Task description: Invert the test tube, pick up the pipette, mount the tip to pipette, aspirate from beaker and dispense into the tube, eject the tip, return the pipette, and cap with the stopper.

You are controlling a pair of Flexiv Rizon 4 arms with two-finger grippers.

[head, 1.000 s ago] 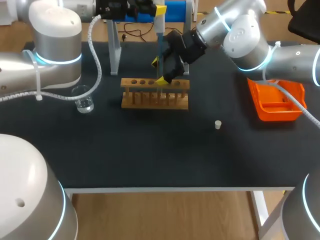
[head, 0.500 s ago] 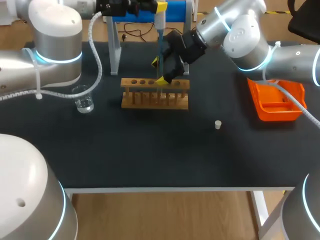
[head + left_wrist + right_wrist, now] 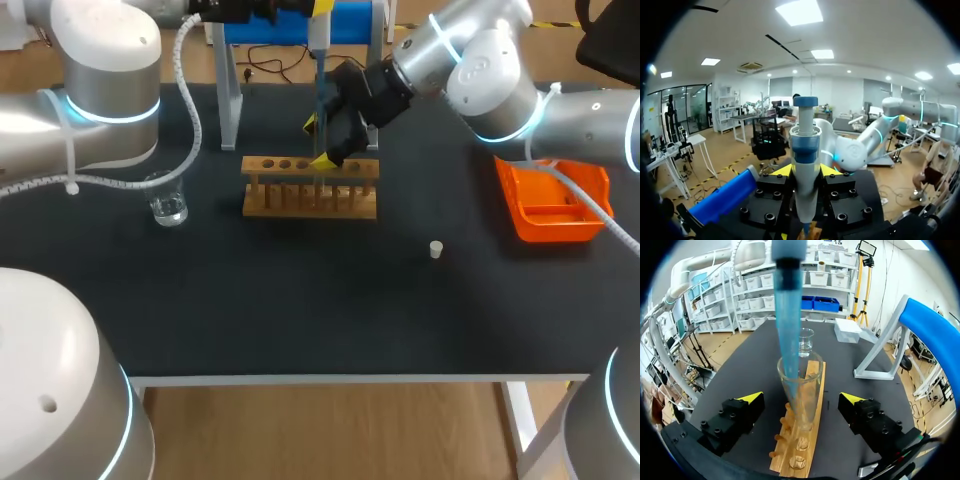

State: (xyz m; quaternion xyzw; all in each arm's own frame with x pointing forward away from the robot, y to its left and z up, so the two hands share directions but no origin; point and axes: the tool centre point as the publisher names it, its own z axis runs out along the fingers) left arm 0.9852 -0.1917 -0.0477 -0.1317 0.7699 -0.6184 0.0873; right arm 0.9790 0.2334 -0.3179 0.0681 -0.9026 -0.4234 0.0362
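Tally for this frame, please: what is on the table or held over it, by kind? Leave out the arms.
Beaker: 1
Wooden rack: 1
Test tube: 1
Pipette, with its blue tip: 1
Stopper: 1
Orange tray: 1
Pipette stand: 1
Total: 7

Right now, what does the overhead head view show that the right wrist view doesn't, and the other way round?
Only the head view shows the small white stopper lying alone on the table, and the orange bin near the robot's right arm. Only the right wrist view shows the blue pipette tip dipping inside the glass test tube, with the right gripper open and its fingers clear of the tube on both sides. Both show the wooden rack and the beaker.
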